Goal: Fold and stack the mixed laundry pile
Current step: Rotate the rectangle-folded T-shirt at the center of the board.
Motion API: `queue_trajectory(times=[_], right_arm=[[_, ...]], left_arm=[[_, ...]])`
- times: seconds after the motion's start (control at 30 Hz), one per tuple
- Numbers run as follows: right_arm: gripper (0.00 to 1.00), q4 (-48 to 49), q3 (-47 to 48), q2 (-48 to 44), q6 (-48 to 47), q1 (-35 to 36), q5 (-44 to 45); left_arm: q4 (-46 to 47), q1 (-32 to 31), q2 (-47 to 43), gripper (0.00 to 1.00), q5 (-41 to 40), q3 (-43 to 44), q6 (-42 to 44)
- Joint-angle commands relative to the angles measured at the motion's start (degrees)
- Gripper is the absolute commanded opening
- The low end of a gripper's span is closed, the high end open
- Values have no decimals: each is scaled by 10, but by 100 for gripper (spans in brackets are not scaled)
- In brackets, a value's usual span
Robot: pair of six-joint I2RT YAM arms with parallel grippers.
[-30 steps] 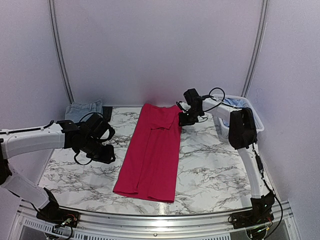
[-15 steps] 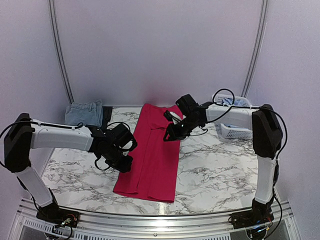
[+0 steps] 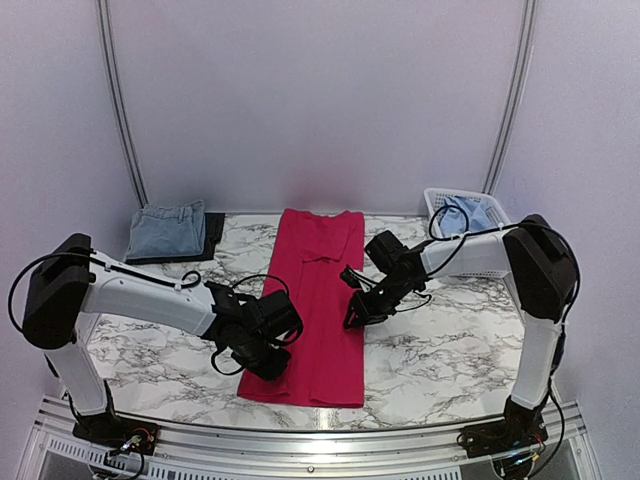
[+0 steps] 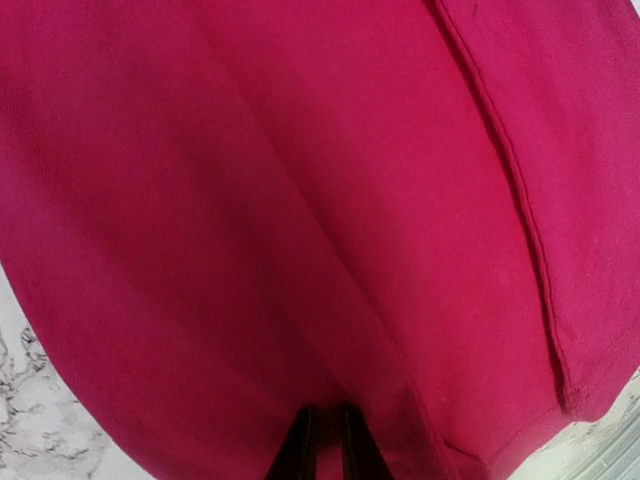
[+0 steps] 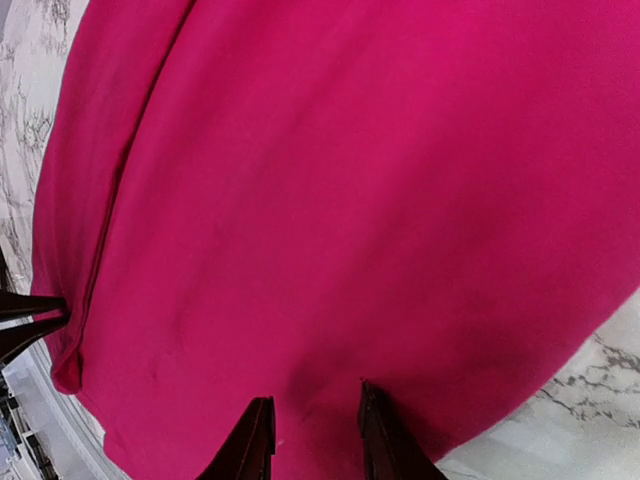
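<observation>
Pink-red T-shirt (image 3: 315, 290), long smooth knit strip (hemmed edge), L claw (image 4: 327, 412) pressing on it, R claw (image 5: 315, 395) apart.

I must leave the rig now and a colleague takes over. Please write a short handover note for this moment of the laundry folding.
Left gripper: jaws nearly together at the near left edge of the pink T-shirt, red cloth under the tips; looks like smoothing.
Right gripper: jaws open, tips at the shirt's right edge.
Things: T-shirt flat in the middle, folded into a long strip. Denim piece folded at the far left corner, a dark piece showing at its right. Light blue shirt in the white basket.
Done: denim folded; T-shirt folded lengthwise.
Left: fold T-shirt crosswise, fold the blue shirt, stack everything.
</observation>
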Motion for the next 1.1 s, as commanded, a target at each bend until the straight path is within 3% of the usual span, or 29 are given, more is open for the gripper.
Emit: queue_trajectory(times=[0.0, 0.1, 0.2, 0.4, 0.43, 0.53, 0.57, 0.7, 0.77, 0.9, 1.07], right_arm=[[30, -29, -23, -25, -40, -32, 26], [31, -53, -13, -58, -56, -43, 22], [32, -79, 8, -118, -56, -32, 16], [50, -111, 46, -280, -23, -10, 98], [58, -106, 47, -304, -19, -11, 113], [96, -87, 41, -371, 24, -28, 175], [98, -83, 36, -391, 46, -39, 184], [97, -104, 1, -433, 74, -74, 96], [88, -133, -36, -434, 105, -64, 35], [78, -101, -166, -487, 211, 31, 31], [68, -41, -308, -546, 352, 134, 49]], left_arm=[[-7, -54, 27, 11, -13, 20, -81], [-7, -69, 20, 13, -42, 29, -121], [-3, -71, -50, 26, -96, 17, -158], [7, -71, -254, 95, -224, -21, -152], [6, -70, -282, 98, -234, -22, -141], [3, -62, -354, 99, -260, -25, -131], [6, -58, -378, 99, -264, -33, -133], [-7, -23, -431, 99, -164, -69, -155], [-25, -23, -432, 99, -112, -99, -195], [-22, -76, -439, 91, -89, -187, -303], [-2, -124, -415, 68, -89, -249, -417]])
